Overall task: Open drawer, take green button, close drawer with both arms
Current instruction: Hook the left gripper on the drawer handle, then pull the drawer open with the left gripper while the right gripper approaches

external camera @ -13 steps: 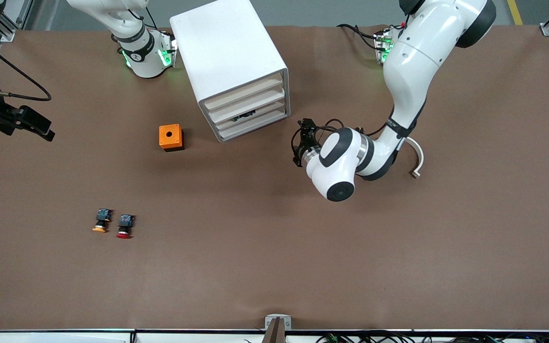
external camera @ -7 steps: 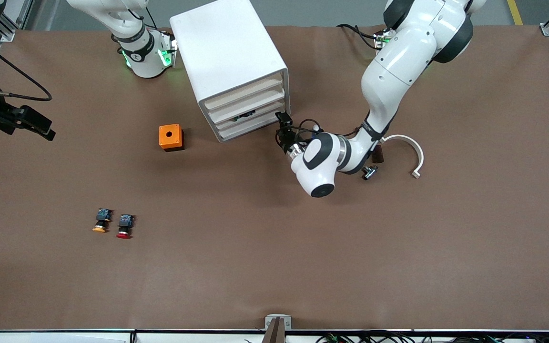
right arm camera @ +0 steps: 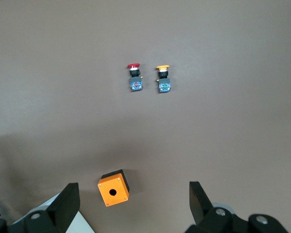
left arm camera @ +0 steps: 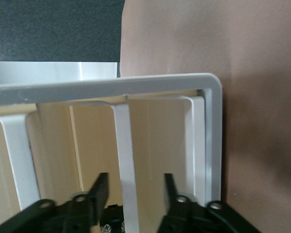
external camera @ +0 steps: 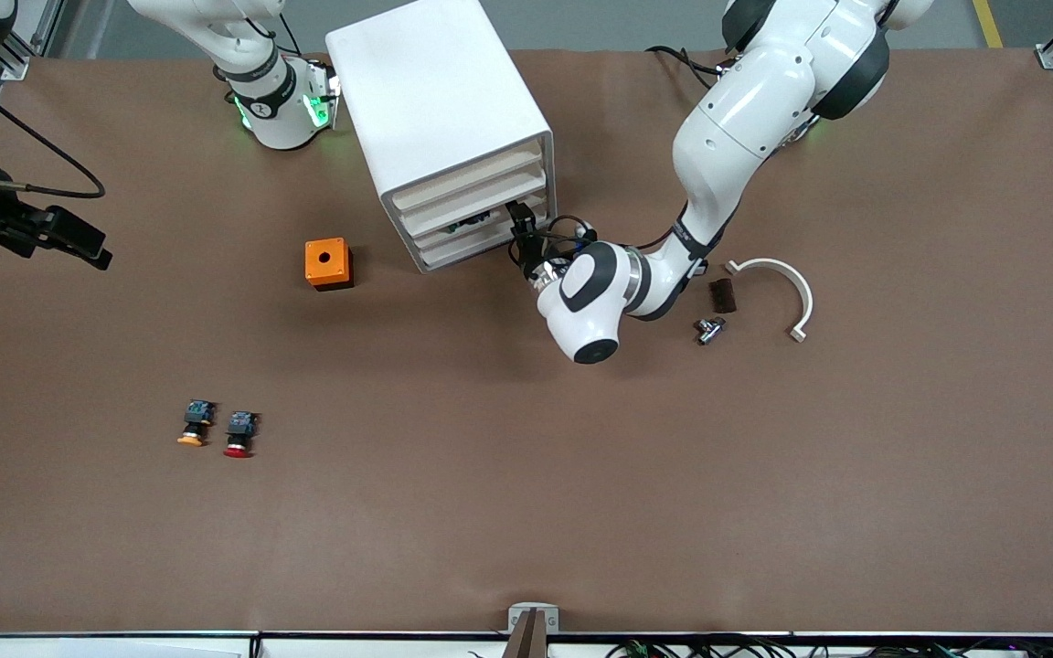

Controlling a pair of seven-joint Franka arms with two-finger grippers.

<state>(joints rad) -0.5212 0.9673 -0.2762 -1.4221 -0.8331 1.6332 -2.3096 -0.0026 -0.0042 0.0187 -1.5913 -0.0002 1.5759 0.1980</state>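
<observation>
While the left gripper [external camera: 523,228] is straddling a drawer [external camera: 481,222] front with fingers spread, gripping nothing, near the desk's top edge, a skewed bite risks slipping. The right gripper [right arm camera: 131,206] is waiting wide open, empty; the green button is only partly visible.

My table [external camera: 526,512] is covered in plain brown. The white cabinet [external camera: 435,100] stands on it close to my bases, and an orange box [external camera: 327,263] sits beside that, nearer the front camera. A red-capped button [external camera: 239,434] and an orange-capped button [external camera: 195,424] lie side by side, nearer still. Toward my left arm's end lie a curved white piece [external camera: 787,283], a small dark block [external camera: 722,295] and a little metal fitting [external camera: 707,328].
</observation>
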